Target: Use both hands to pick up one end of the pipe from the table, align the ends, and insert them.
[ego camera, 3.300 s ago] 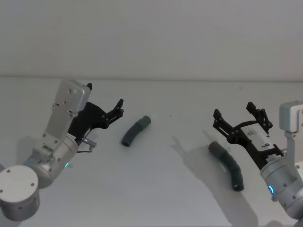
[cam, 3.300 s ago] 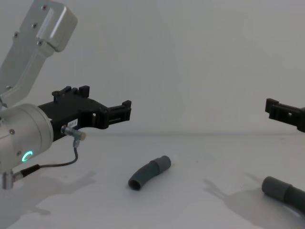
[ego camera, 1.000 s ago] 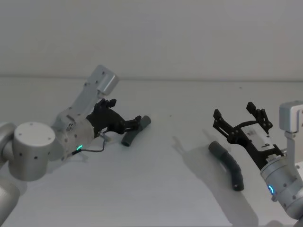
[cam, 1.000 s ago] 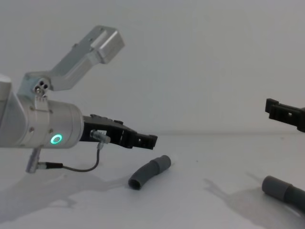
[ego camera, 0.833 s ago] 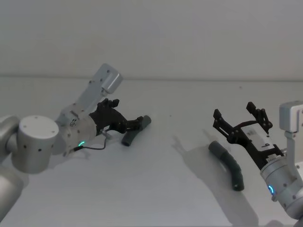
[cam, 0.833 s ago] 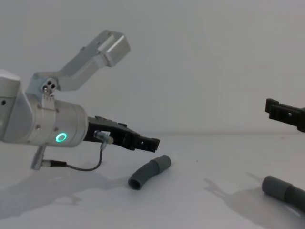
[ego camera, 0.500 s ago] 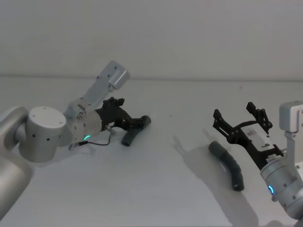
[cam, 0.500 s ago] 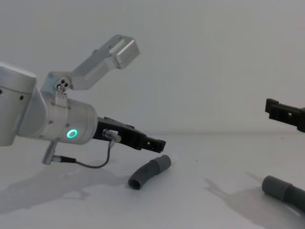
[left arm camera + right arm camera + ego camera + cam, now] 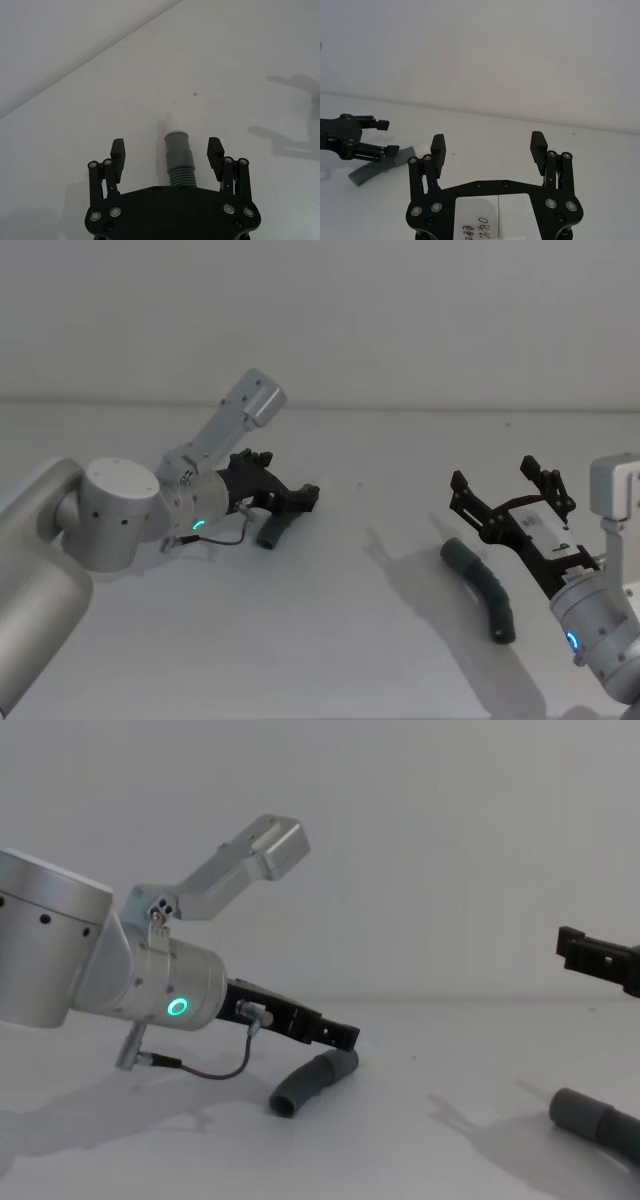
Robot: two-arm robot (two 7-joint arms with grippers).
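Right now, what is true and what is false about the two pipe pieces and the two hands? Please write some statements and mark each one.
1. The left hand is open, with one finger on each side of the curved piece. True.
2. The right hand holds the other piece. False: it is open and in the air, and that piece lies on the table.
3. The two pieces are joined. False: they lie far apart.
4. The white tip points away from the left hand. True.
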